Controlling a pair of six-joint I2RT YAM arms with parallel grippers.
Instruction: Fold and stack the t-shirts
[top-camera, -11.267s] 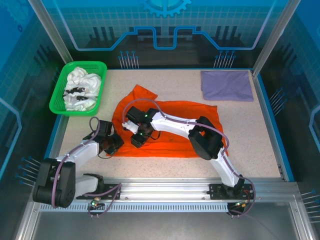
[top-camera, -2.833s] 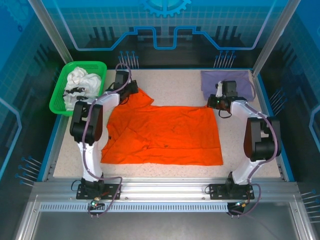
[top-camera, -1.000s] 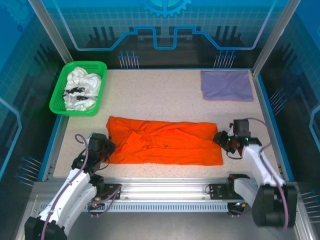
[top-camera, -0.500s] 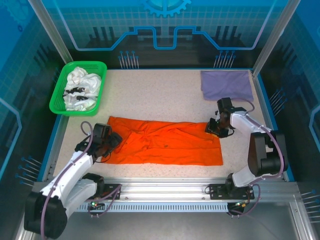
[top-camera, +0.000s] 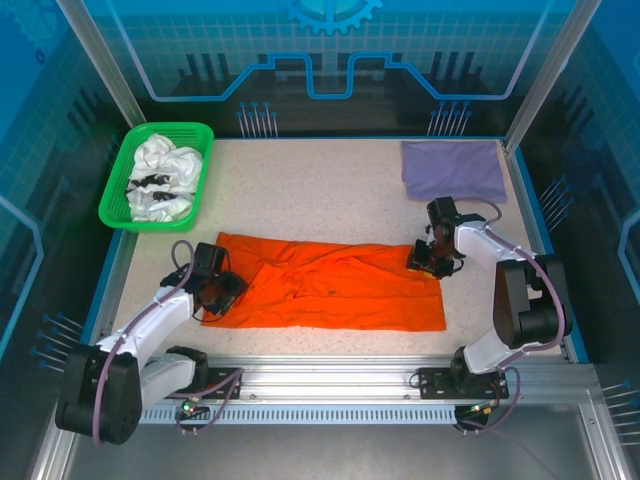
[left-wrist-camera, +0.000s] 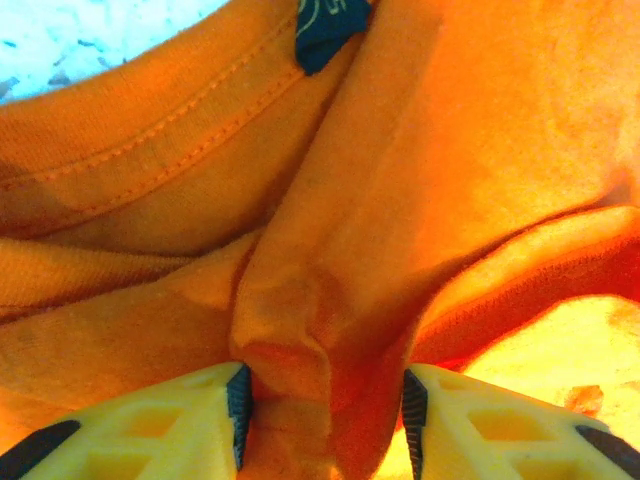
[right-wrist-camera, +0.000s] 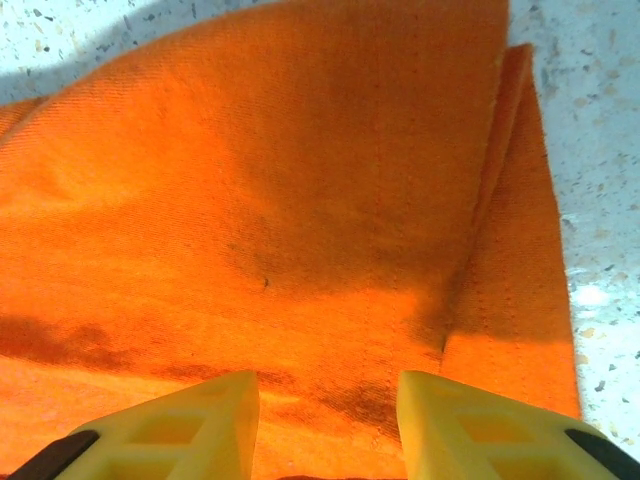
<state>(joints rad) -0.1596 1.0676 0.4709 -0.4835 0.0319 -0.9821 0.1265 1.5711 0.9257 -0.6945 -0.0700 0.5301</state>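
Now that orange t-shirt (top-camera: 330, 287) lies halved, left gripper (top-camera: 224, 292) closing on collar at 9 o'clock, my right gripper (top-camera: 426, 262) parted, empty. Crossfold next imo.

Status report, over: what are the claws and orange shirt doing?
Left gripper closing on orange t-shirt at collar end. Right gripper at other end, grip unclear. Nothing blocking.

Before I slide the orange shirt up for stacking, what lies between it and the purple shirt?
Top view: bare speckled table between the orange shirt and the purple shirt, with the right arm reaching over that stretch.
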